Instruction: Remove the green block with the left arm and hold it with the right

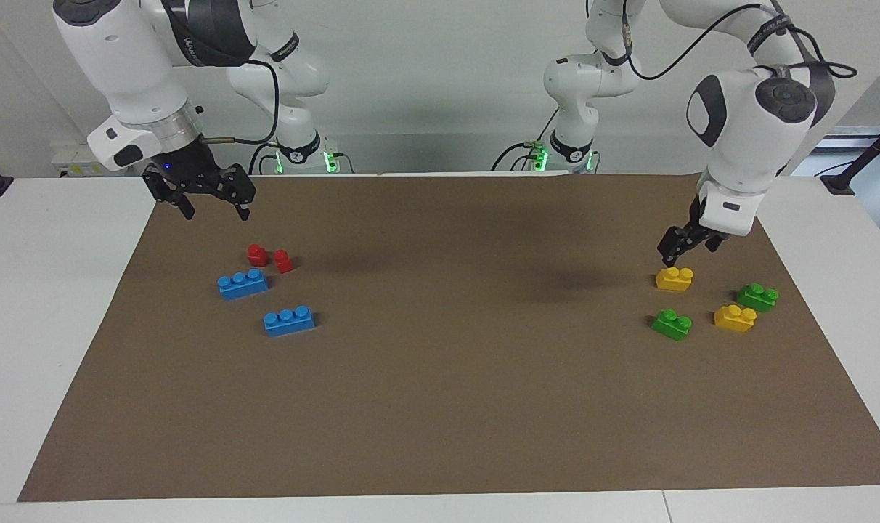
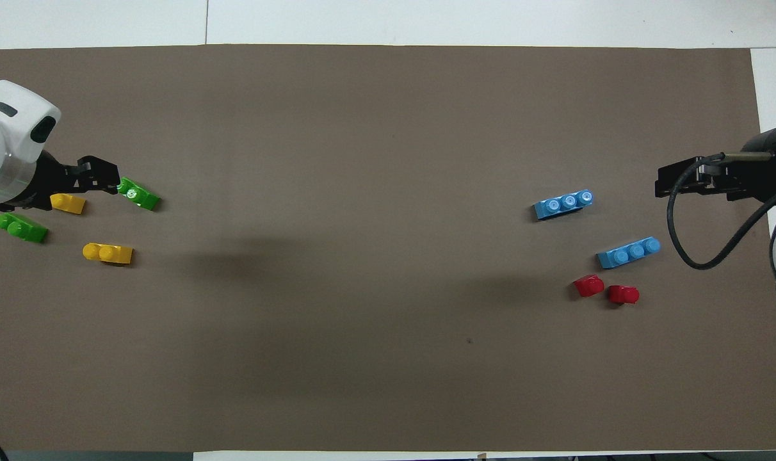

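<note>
Lying free on brown mat: green block (image 1: 671, 324), unheld.

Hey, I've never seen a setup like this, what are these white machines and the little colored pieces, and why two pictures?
These are two robot arms at a table covered by a brown mat, each ending in a two-finger gripper. One picture looks at the robots from across the table; the other looks down from above their end.

On the mat lie toy bricks. Toward the right arm's end: two blue bricks and two small red ones. Toward the left arm's end: two yellow bricks and two green ones, including the bright green block.

The left gripper hangs open high above a yellow brick. The right gripper hangs open above the mat's edge near the red pieces. Neither holds anything.
</note>
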`<action>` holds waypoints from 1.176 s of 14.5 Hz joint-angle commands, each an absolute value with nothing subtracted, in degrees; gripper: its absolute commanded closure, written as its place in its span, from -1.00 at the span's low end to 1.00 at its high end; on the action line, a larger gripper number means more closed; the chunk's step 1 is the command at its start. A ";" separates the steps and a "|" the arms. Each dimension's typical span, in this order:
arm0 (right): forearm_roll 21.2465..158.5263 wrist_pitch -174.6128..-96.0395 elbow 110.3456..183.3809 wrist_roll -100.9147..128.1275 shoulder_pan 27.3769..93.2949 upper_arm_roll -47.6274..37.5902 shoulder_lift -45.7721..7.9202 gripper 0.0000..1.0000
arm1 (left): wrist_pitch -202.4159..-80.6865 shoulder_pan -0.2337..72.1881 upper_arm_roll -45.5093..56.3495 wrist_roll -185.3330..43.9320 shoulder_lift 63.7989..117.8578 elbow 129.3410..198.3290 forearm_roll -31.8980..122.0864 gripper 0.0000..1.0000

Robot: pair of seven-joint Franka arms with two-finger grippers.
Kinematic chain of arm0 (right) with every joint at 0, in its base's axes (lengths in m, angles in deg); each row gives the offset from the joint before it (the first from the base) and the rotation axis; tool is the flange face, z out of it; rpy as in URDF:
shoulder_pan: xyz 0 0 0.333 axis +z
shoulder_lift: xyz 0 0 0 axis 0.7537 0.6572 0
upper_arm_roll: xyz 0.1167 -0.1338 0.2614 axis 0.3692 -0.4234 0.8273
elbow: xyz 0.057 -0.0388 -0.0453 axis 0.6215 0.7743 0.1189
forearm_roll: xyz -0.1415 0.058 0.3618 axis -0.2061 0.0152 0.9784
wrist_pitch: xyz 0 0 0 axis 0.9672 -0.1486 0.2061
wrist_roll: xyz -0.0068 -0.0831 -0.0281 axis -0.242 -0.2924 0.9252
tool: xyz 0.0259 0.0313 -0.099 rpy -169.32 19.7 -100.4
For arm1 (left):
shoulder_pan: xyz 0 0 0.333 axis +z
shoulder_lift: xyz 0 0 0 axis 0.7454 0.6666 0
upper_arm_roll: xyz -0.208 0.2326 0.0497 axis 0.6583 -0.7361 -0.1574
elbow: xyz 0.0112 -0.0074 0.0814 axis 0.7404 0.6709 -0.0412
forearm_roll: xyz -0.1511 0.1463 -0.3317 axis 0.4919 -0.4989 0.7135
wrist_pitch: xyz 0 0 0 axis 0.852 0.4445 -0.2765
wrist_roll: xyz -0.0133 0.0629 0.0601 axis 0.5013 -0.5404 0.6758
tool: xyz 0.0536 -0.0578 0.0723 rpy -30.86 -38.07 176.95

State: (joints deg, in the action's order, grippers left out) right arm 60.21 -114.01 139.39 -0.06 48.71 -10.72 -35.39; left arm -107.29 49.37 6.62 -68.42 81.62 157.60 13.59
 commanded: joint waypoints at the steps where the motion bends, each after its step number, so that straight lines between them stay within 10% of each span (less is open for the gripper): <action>1: 59.48 -114.85 139.70 1.30 48.47 -10.64 -35.23 -1.00 | -99.87 49.69 6.35 -59.94 75.51 158.08 16.25 -1.00; 17: 58.95 -112.03 139.97 3.32 47.77 -10.64 -35.32 -1.00 | -88.07 50.30 6.17 -54.21 76.37 145.60 19.08 -1.00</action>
